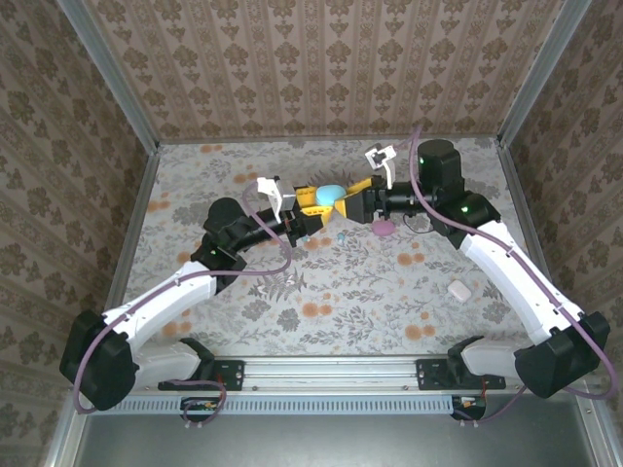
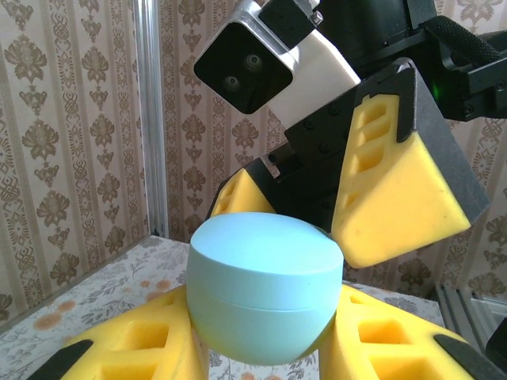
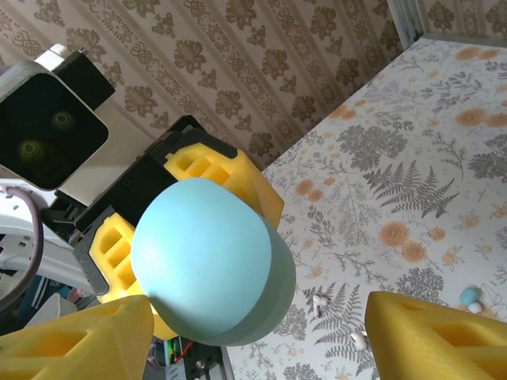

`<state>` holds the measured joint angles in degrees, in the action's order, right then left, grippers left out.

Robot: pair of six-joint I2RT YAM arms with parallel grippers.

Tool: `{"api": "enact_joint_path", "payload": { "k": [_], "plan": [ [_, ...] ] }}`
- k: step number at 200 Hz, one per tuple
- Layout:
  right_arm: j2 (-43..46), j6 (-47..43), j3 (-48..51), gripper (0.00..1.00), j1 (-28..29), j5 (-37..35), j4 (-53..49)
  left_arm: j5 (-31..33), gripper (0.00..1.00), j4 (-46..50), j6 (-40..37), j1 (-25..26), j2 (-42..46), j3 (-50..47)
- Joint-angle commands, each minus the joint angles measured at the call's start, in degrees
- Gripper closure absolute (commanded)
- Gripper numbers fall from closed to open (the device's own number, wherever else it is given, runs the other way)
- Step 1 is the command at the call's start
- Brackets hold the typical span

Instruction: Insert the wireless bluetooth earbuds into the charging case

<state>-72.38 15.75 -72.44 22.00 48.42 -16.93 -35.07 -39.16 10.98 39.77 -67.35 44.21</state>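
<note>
A light blue egg-shaped charging case point(image 2: 265, 289) is held above the table, lid closed, with my left gripper point(image 2: 265, 344) shut on it between the yellow pads point(image 2: 135, 348). In the top view the case point(image 1: 331, 193) hangs mid-table between both arms. My right gripper point(image 3: 253, 348) faces the case point(image 3: 210, 261) with its jaws open on either side of it; one of its pads point(image 2: 396, 206) hangs just beside the lid. A small light blue earbud point(image 3: 471, 297) and two small white earbuds point(image 3: 319, 303) lie on the floral tabletop below.
A pink case point(image 1: 384, 229) lies on the table just under the right arm. A white case point(image 1: 458, 290) sits nearer the front right. Patterned walls close in the table on three sides, and a metal rail point(image 1: 331, 372) runs along the near edge.
</note>
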Motion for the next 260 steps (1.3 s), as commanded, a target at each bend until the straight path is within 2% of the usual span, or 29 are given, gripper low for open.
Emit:
{"api": "enact_joint_path", "payload": {
  "k": [1, 46, 65, 95, 129, 188, 260],
  "plan": [
    [-0.3, 2.2, -2.7, 0.28, -0.3, -3.4, 0.6, -1.3, 0.66, -2.6, 1.2, 0.5, 1.5, -0.2],
    [-1.1, 4.2, -4.0, 0.28, -0.4, -5.8, 2.1, -1.3, 0.66, -2.6, 1.3, 0.6, 2.0, -0.6],
    [-0.8, 3.0, -3.4, 0.27, -0.4, 0.7, 4.5, 0.3, 0.66, -2.6, 1.6, 0.5, 2.4, -1.0],
    [0.8, -0.8, -0.2, 0.26, -0.2, 5.2, 6.8, 1.0, 0.66, -2.6, 1.9, 0.5, 2.6, -1.1],
    [1.2, -9.2, -0.3, 0.26, 0.2, 1.8, 0.5, 0.7, 0.66, -3.2, 2.6, 0.6, 2.1, -0.9],
    [0.2, -10.9, -0.6, 0.27, 0.4, 1.7, 0.2, 0.9, 0.66, -3.2, 3.4, 0.6, 2.0, -0.8],
    [-0.1, -11.6, -1.0, 0.28, 0.2, -5.4, 1.1, 0.0, 0.67, -3.4, 3.4, 1.1, 2.0, -0.3]
  ]
}}
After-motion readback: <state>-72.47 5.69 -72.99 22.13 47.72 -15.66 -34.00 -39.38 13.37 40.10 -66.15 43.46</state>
